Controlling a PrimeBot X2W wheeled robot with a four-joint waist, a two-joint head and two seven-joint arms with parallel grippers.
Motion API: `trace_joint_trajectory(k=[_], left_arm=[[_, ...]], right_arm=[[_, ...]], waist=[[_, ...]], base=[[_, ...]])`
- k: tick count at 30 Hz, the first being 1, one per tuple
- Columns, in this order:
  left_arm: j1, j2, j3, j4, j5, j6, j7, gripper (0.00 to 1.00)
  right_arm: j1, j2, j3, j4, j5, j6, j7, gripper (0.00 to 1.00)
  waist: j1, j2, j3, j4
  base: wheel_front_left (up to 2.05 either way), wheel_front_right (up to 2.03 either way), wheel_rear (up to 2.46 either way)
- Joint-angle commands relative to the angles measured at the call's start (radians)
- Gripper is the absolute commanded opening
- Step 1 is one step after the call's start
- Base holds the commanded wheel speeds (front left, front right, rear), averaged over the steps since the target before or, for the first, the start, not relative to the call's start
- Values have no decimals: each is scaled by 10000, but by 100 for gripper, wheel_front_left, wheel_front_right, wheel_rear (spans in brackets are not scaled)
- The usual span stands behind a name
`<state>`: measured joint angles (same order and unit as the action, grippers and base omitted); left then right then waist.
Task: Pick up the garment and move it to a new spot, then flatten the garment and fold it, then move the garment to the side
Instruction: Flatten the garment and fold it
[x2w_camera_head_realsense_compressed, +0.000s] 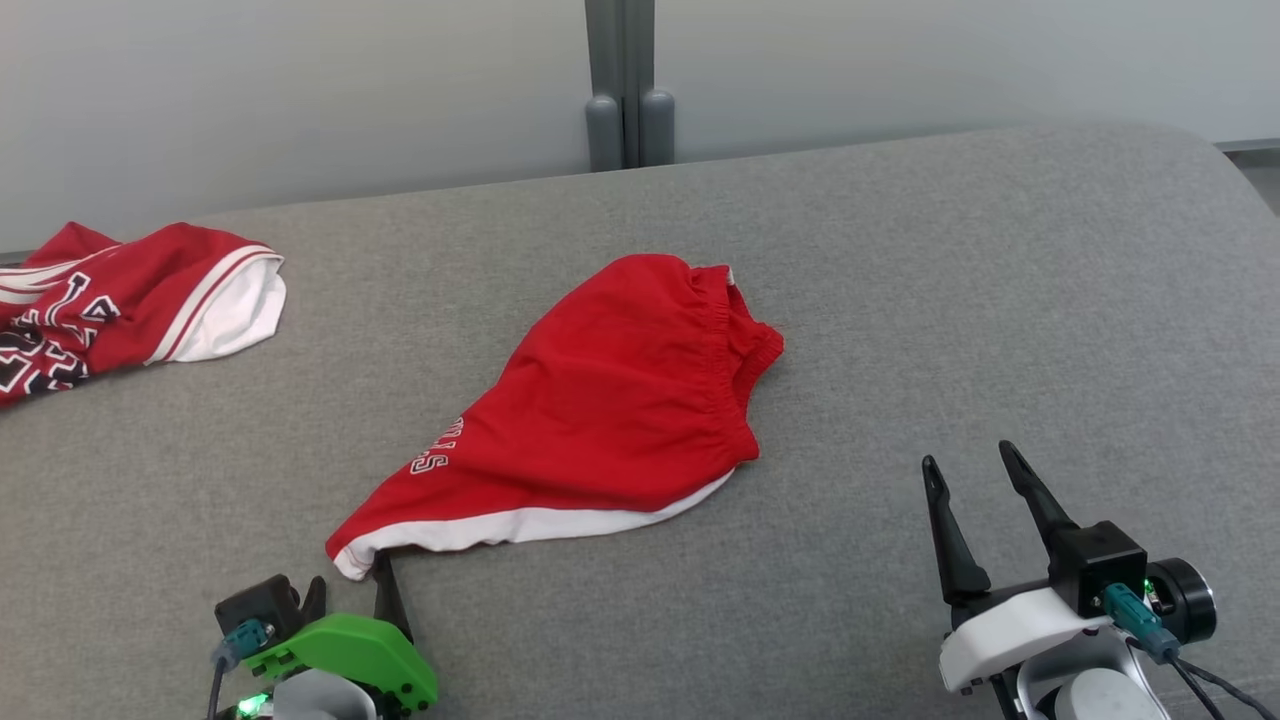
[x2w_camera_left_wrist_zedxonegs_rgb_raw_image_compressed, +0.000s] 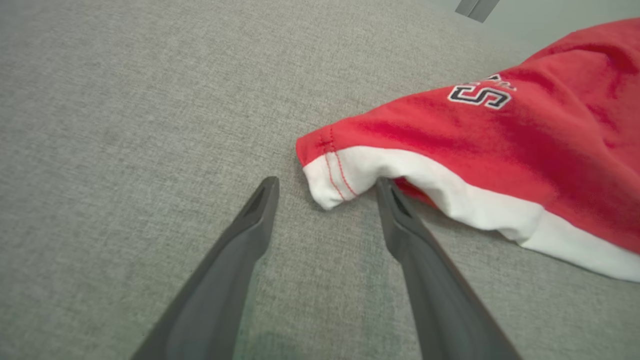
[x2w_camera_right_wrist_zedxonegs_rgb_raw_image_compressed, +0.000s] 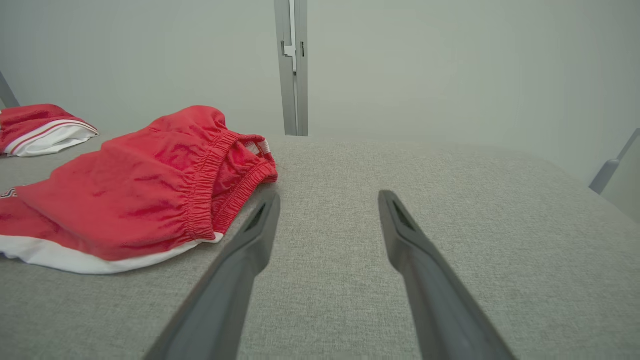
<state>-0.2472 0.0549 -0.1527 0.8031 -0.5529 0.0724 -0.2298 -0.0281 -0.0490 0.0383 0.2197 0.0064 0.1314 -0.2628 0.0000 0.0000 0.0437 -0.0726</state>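
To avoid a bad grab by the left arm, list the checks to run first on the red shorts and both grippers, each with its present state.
1. Jaws of the left gripper open: ok.
2. The white hem corner of the red shorts lies between those jaws: ok.
3. One finger tucked under the hem: cannot tell.
4. Jaws of the right gripper open, apart from the shorts: ok.
5. Shorts flat: not ok, bunched.
6. Bare grey upholstery for a new spot, away from the red jersey: ok.
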Motion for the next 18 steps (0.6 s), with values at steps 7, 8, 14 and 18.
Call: trace_joint_trajectory(k=[7, 8, 14, 18], left_arm=[[-515, 34, 234, 581, -175, -127, -259, 5], [-544, 32, 235, 607, -164, -166, -278, 0], [-695, 25, 142, 607, 180, -245, -350, 0], [-684, 21, 130, 202, 503, -211, -357, 0]], right_arm=[[-169, -26, -87, -1, -52, -14, -31, 100], [-165, -26, -103, 6, -62, -14, -31, 100], [-208, -24, 45, 104, -57, -14, -31, 100], [-414, -24, 461, 349, -192, -14, -31, 100]], waist=[[0, 0, 259, -302], [0, 0, 255, -292], [0, 0, 216, -97], [0, 0, 191, 115]], base=[[0, 0, 0], [0, 0, 0], [0, 0, 0], [0, 0, 0]])
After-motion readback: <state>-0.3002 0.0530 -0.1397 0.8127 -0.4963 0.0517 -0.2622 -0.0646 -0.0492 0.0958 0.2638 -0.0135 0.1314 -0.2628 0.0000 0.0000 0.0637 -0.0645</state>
